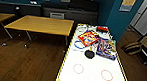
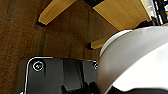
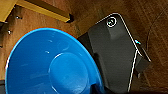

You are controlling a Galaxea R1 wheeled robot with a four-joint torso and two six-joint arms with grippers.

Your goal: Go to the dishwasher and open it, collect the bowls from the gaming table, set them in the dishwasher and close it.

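Head view, all placed against the gaming table (image 1: 92,77): white top, yellow rim, running away from the camera.

- Left of it: two yellow-wood tables (image 1: 40,25) on thin legs, standing on a dark wooden floor (image 1: 25,62).
- On its far half, left side: blue ring marking (image 1: 78,44), then a red game box (image 1: 88,38) lying flat and skewed.
- Mid-table, just nearer than the red box: black bowl (image 1: 89,54), alone on the white top.
- Right of the black bowl, touching or nearly so: a blue-purple game box (image 1: 106,48), flat.
- At the far end: a small red-and-dark item (image 1: 102,28), too blurred to name.
- Near half: two red circle markings (image 1: 78,68).
- Right of the table: blue wall corner (image 1: 116,16), then a striped bag (image 1: 133,47) on the floor.

Left wrist view: wooden floor, yellow-wood table legs (image 2: 53,10), a large white rounded body (image 2: 135,60) close in. Left gripper: cannot tell whether apart or together.

Right wrist view: blue bowl (image 3: 50,65), off the gaming table, close against the wrist with bare floor behind it, hollow facing the camera. Right gripper clamped on the blue bowl; grip point itself hard to make out.
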